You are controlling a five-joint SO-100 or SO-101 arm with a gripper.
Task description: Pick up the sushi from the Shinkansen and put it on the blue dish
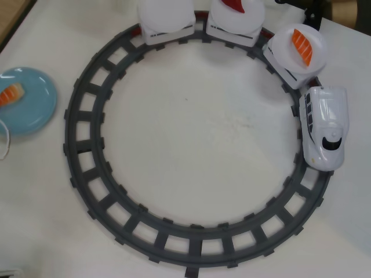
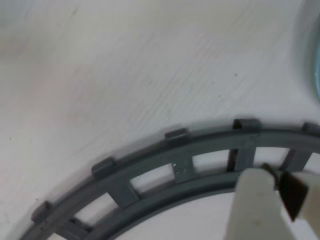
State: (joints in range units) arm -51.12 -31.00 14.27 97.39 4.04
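The white Shinkansen (image 1: pixel 326 126) stands on the right side of the grey ring track (image 1: pixel 87 174) and pulls three cars with white plates. An orange-and-white striped sushi (image 1: pixel 11 94) lies on the blue dish (image 1: pixel 32 107) at the left edge; its tail does not show. The nearest plate (image 1: pixel 290 58) carries an orange salmon piece (image 1: pixel 302 46), the middle car a red tuna piece (image 1: pixel 235 4), and the last plate (image 1: pixel 165 17) is bare. My gripper (image 2: pixel 280 175) shows only in the wrist view, at the bottom right over the track (image 2: pixel 150 165), holding nothing. The dish rim (image 2: pixel 316 60) is at the right edge.
The white table inside the ring (image 1: pixel 191 133) is bare. A thin white cable (image 1: pixel 4 145) curls below the dish at the left edge. A wooden edge (image 1: pixel 11 14) shows at the top left corner.
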